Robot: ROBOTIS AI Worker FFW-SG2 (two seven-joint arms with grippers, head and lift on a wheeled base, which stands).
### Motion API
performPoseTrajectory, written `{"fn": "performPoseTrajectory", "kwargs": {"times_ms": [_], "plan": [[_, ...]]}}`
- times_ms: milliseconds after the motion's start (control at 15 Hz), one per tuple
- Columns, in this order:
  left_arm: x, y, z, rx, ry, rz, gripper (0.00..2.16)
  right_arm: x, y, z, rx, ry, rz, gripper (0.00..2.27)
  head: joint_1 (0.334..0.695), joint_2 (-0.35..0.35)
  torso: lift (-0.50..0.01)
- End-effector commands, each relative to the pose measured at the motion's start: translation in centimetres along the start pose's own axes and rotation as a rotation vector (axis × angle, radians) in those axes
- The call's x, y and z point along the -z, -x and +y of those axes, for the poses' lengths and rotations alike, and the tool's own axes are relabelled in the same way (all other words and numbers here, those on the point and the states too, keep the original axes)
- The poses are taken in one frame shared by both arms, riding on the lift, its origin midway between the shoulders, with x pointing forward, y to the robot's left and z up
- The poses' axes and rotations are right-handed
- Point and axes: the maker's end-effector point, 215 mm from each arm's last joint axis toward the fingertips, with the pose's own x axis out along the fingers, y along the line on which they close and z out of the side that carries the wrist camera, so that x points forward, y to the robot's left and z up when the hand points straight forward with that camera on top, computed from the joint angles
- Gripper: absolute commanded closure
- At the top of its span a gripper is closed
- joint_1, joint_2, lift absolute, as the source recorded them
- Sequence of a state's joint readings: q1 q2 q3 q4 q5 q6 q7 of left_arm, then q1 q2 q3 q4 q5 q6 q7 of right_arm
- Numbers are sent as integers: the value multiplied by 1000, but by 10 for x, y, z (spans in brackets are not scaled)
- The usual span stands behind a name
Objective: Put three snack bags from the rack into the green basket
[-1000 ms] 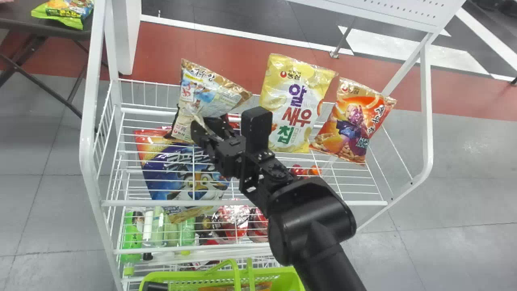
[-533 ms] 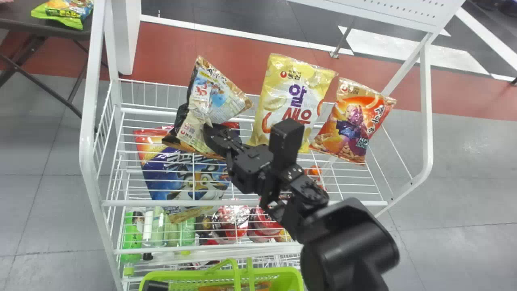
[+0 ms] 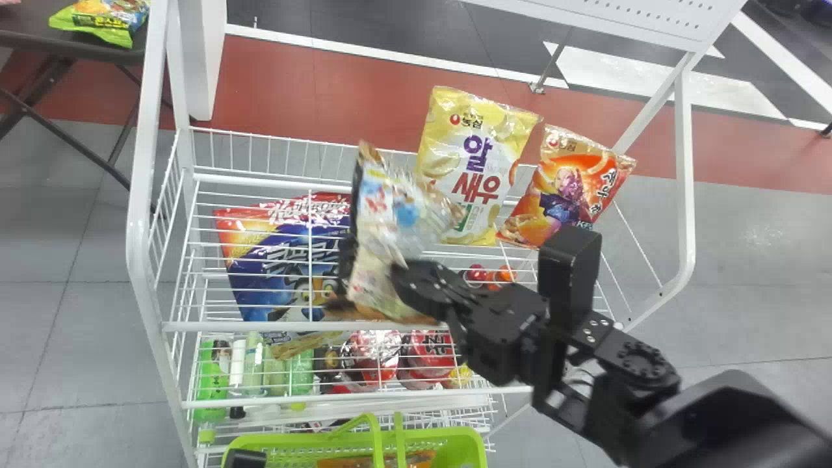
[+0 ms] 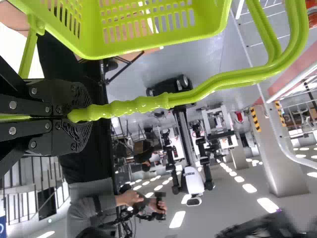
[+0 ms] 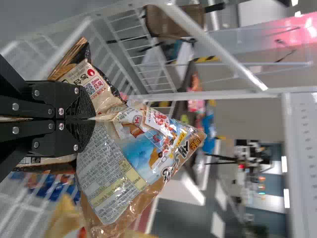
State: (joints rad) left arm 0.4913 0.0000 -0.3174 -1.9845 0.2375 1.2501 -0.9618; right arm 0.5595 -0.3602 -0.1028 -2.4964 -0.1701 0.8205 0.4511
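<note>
In the head view, we have our right pincer [image 3: 400, 273] clamped on a brown, black and white plastic snack bag with blue printing [image 3: 396, 218], its arm coming in from the bottom right. We hold this bag over the wire top shelf of the white metal rack [image 3: 422, 325], well apart from the green plastic basket [image 3: 292, 441]. To its right we see a yellow plastic snack bag [image 3: 478, 159], then an orange-red plastic snack bag [image 3: 569, 185] just beside that one, both at the rack's far side. Through the wires below lies a large blue and red plastic bag [image 3: 260, 273], with green bottles [image 3: 213, 377] and red-topped tubs [image 3: 432, 354] near it, lower down. The basket is at the bottom edge, an orange packet [image 3: 422, 459] inside, and a black part of our left pincer [image 3: 247, 459] is at its left end. At the upper left, a green and blue plastic packet [image 3: 107, 21] lies on a dark table [image 3: 45, 40].

In the left wrist view, our left pincer [image 4: 81, 118] is clamped on the basket's ribbed green handle [image 4: 143, 104].

In the right wrist view, our right pincer [image 5: 88, 119] has its fingers together on a gathered fold across the held bag; one printed part spreads beyond the tips and another sticks out beside the fingers.
</note>
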Motion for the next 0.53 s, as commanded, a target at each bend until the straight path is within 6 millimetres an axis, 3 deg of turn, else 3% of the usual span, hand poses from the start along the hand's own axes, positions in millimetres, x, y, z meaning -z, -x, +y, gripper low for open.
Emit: {"fn": "performPoseTrajectory", "kwargs": {"times_ms": [0,133,267,467], "plan": [[-4,3,2,-4,-2,-17,1487,68,41,-9,28,-100,288,2250,695,-350,0],[-8,5,4,-10,-6,-19,1487,109,80,-2,19,-208,437,2250,695,-350,0],[-13,7,8,-16,-6,-20,1487,143,112,18,-12,-315,568,2246,695,-350,0],[-16,8,8,-11,-6,-24,1487,175,124,33,-40,-357,643,2250,695,-350,0]]}}
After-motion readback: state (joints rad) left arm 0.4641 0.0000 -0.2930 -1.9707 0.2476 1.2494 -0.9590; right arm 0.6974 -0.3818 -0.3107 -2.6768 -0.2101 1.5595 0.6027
